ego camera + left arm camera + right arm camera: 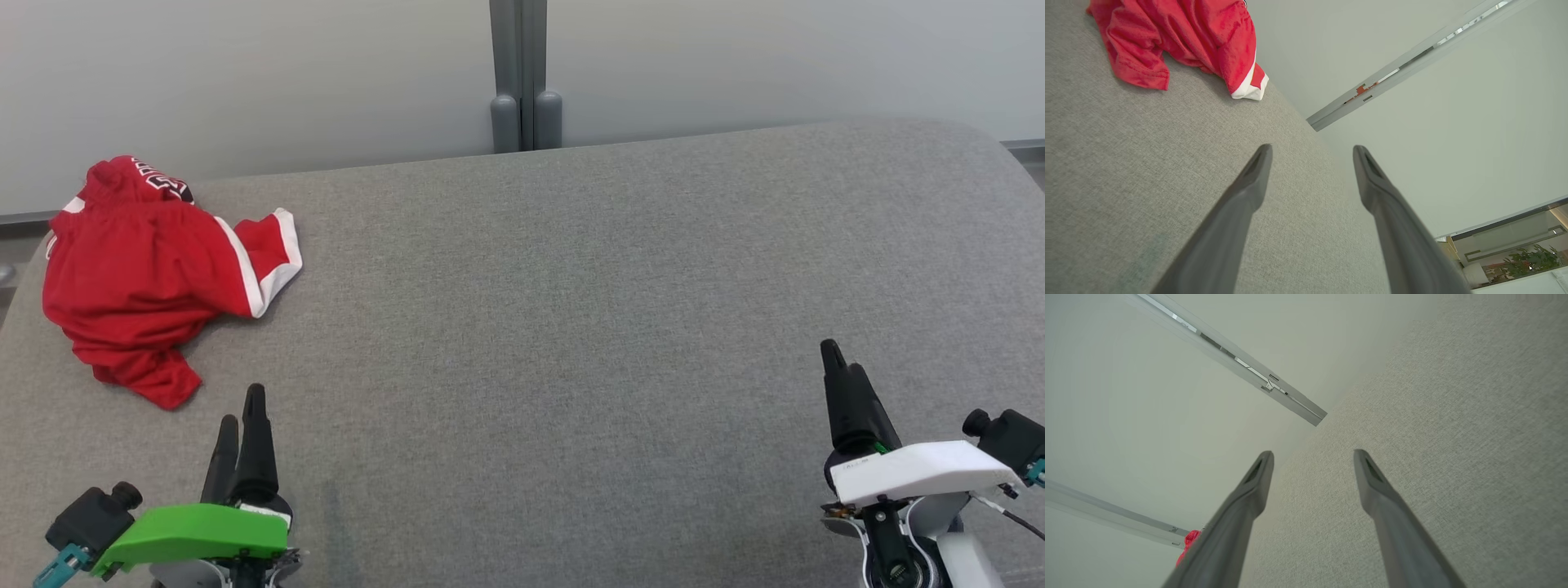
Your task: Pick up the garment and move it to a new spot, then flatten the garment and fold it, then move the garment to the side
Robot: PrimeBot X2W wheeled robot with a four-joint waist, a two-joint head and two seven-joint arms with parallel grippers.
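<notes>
On grey surface (571, 327), crumpled garment (139, 269)

The garment (143, 269) — red with white trim — lies crumpled in a heap at the worktop's (571, 327) far left corner.
</notes>
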